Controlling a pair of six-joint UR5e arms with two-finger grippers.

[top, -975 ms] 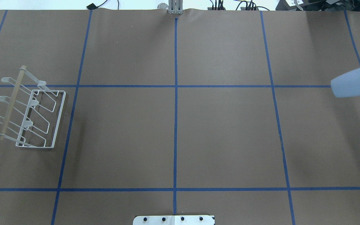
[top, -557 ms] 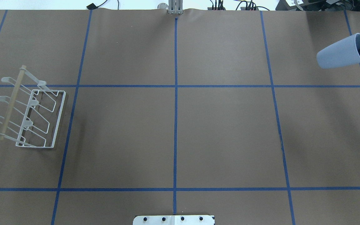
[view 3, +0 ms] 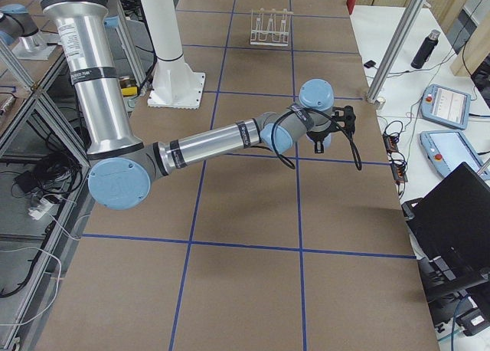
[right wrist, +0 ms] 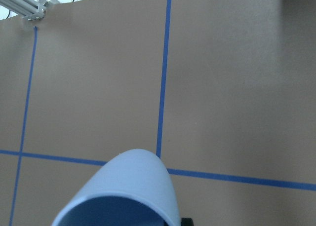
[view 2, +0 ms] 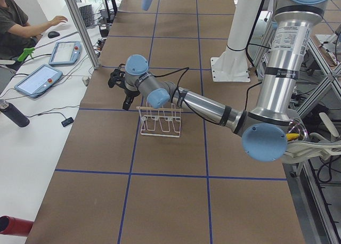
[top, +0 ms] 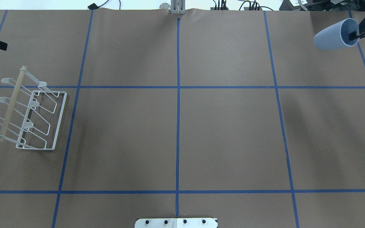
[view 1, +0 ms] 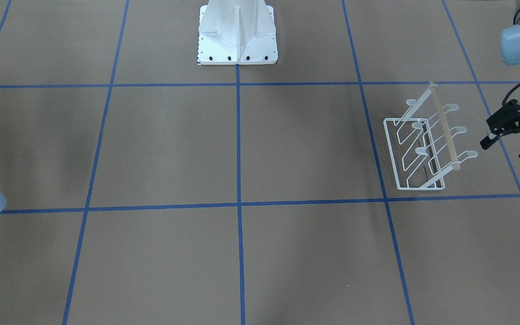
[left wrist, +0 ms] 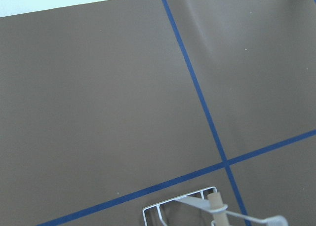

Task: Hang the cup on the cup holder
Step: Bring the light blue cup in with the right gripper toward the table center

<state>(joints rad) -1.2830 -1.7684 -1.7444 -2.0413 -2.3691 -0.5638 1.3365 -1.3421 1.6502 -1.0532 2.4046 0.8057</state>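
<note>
At far right, right gripper (top: 356,33) pinching cup (top: 329,39) rim, left gripper (view 1: 504,152) spread wide near cup holder (view 1: 445,130).

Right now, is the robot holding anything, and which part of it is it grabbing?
The right claw holds the cup by the rim of its open mouth. The left claw is open and holds nothing.

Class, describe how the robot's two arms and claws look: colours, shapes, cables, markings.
Left arm and right arm match: round silver tubes, pale blue joint caps, black bands, dark lettering on the upper tube. A black cable loops at each wrist. Left claw and right claw are black, two-fingered.
</note>
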